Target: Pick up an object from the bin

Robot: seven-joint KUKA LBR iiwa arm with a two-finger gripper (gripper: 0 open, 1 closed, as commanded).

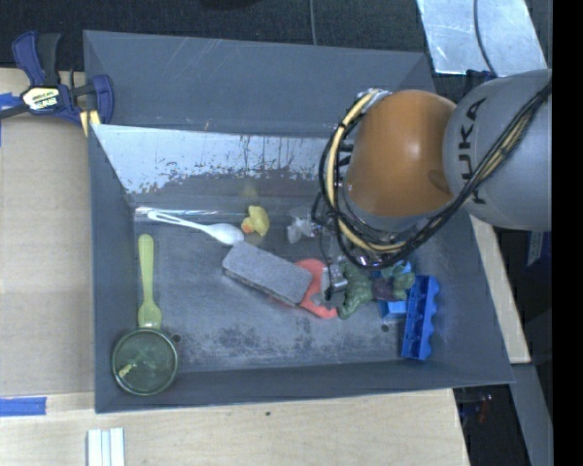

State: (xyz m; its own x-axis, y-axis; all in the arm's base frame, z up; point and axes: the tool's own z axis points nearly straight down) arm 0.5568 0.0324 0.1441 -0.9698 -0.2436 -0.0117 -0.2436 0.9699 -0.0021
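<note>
**Gripper (338, 283) hanging low over a coral-red curved plastic piece (317, 300), right of centre in the bin.**

The red piece is lying on the floor of the grey metal bin (117, 260), touching the end of a grey rectangular foam block (265, 273). A dark green lumpy toy figure (356, 298) is sitting just beside it, and a blue ribbed plastic block (419, 316) is lying further right. Nothing is looking lifted, so I judge that both the grasp and the raise are waiting to be done. The gripper is sitting right at these things, but the orange wrist cover (398, 153) is shadowing it. I cannot tell how far open it is or whether it is gripping anything. A white plastic spoon (196, 226) is lying well apart, to the left.
</note>
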